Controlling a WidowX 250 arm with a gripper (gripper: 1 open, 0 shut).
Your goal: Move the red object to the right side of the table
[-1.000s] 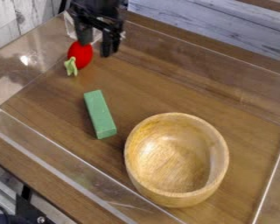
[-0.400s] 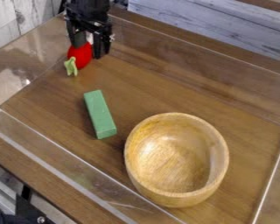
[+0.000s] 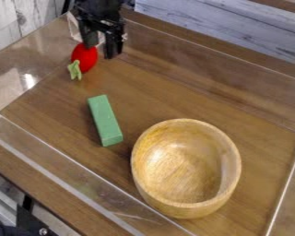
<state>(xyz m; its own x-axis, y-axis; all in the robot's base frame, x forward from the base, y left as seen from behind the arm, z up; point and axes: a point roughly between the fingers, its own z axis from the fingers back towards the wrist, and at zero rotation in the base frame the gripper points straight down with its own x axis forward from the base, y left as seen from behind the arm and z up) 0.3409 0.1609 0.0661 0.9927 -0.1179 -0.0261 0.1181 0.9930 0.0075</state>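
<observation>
The red object point(image 3: 84, 57) is a small round red toy fruit with a green stem end, lying at the far left of the brown wood-grain table point(image 3: 199, 92). My black gripper point(image 3: 99, 46) hangs over its right side, pointing down, with its fingers open. One finger stands over the right part of the fruit's top and the other beyond its right side. The upper part of the fruit is hidden behind the fingers. I cannot tell whether the fingers touch it.
A green rectangular block point(image 3: 106, 120) lies left of centre. A large wooden bowl point(image 3: 186, 166) stands at the near right. Clear acrylic walls point(image 3: 64, 175) edge the tabletop.
The gripper shifted slightly right and up, a little farther from the red fruit. It stays open. The fruit, block and bowl have not moved.
</observation>
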